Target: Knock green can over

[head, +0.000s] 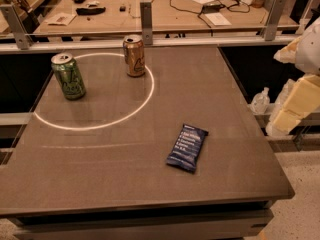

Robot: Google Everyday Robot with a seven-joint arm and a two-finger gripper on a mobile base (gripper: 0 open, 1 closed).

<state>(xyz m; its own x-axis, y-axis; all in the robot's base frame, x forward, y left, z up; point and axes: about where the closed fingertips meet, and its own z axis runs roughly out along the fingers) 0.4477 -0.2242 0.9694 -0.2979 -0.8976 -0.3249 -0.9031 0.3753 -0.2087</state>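
The green can (68, 76) stands upright at the far left of the table, inside a white circle (95, 91) marked on the tabletop. It is shiny green with pale graphics and a silver top. My gripper (286, 118) is at the right edge of the view, off the table's right side and about level with the middle of the table. It shows as pale cream blocks under a white arm part (310, 46). It is far from the green can and touches nothing.
A gold-orange can (134, 56) stands upright at the circle's far edge, to the right of the green can. A dark blue snack bar wrapper (187, 147) lies flat near the table's right front. A metal rail (150, 41) runs along the table's far edge, and a cluttered desk (165, 11) stands behind it.
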